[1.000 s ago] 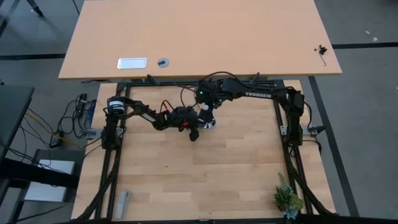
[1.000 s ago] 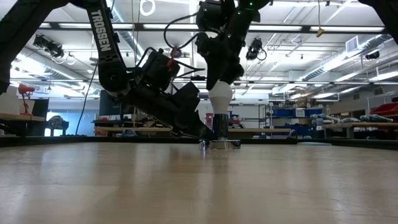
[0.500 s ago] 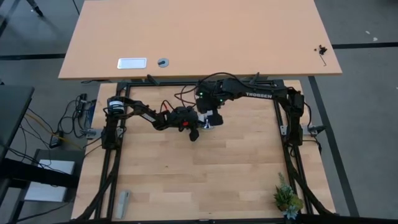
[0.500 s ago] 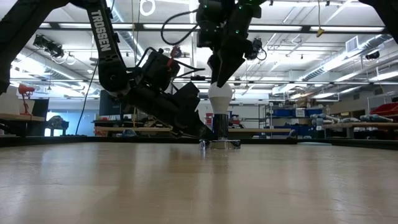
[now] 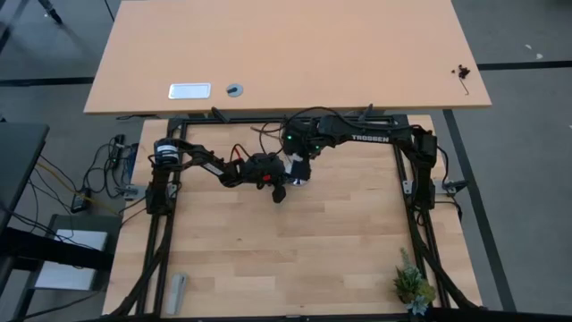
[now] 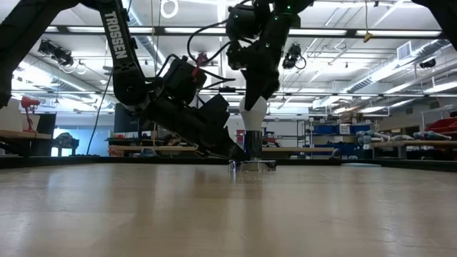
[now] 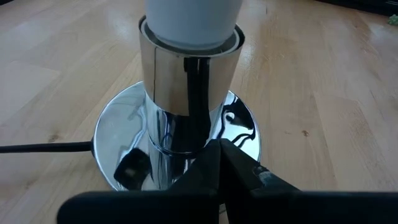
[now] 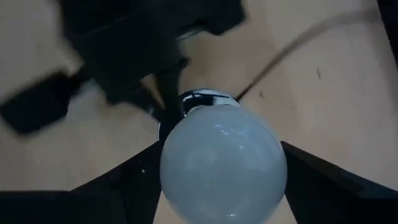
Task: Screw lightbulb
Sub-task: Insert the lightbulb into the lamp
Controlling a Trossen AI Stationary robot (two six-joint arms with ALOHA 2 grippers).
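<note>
While its two fingers are pressed together in a narrow point, the left tool (image 7: 221,163) rests low on the worktop (image 5: 295,241) with its tip on the flat round foot of the chrome lamp socket (image 7: 186,106), beside the thin black cord (image 7: 43,147). Just beyond that tip, the lightbulb (image 8: 222,163) stands upright in the socket's cylindrical collar, its white dome pointing up. Over it hangs the right tool (image 6: 251,96), reaching down from above, with its fingers (image 8: 134,174) spread wide, one on each side of the dome and very close to the glass; whether they touch it cannot be told. Farther off, at the worktop's corner, stands a small green plant (image 5: 413,284).
</note>
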